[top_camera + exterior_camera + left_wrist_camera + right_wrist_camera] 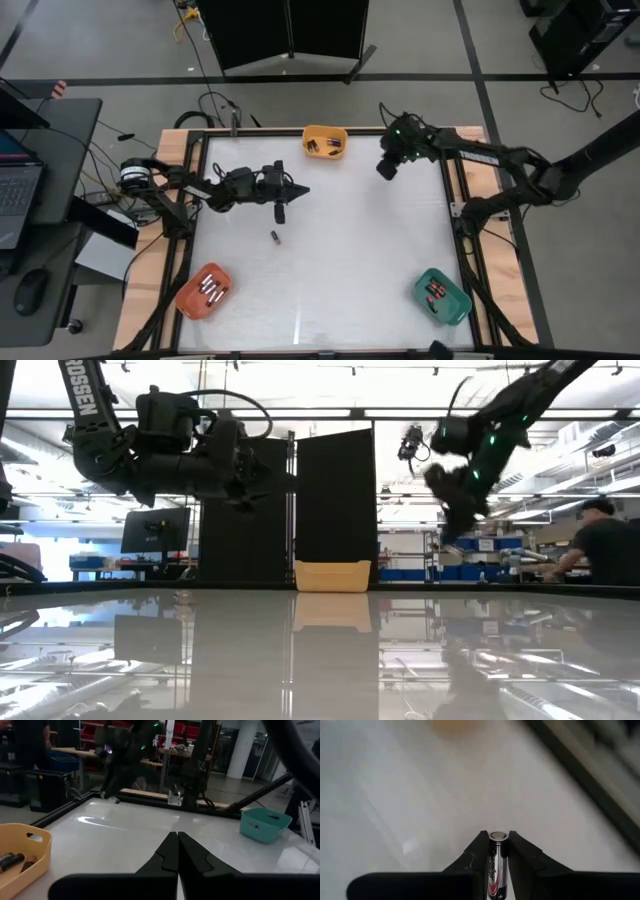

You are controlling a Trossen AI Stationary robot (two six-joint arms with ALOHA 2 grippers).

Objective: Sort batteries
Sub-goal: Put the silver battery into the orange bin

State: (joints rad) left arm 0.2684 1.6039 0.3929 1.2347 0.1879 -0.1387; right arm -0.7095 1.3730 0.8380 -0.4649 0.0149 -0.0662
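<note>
My right gripper [386,170] hangs above the table's far right part, near the yellow bin [325,141], and is shut on a silver-and-black battery [498,862]. My left gripper [302,190] is shut and empty, raised over the left-centre of the table with its fingers [170,852] pointing toward the right side. One small dark battery [274,236] lies loose on the white table just nearer than the left gripper. More batteries lie in the yellow bin, the orange bin [205,291] and the green bin [443,297]. My right gripper pinches the battery between its two fingers [479,851]. The battery lies along the fingers, and its flat silver end [498,836] sits at the fingertips. It is lifted clear of the table, high above it in the low view [447,532].
The yellow bin [332,575] stands at the far edge, the orange bin at the near left corner, the green bin [265,824] at the near right corner. A dark frame [450,190] rims the white table. A person [600,545] sits beyond the table on the right.
</note>
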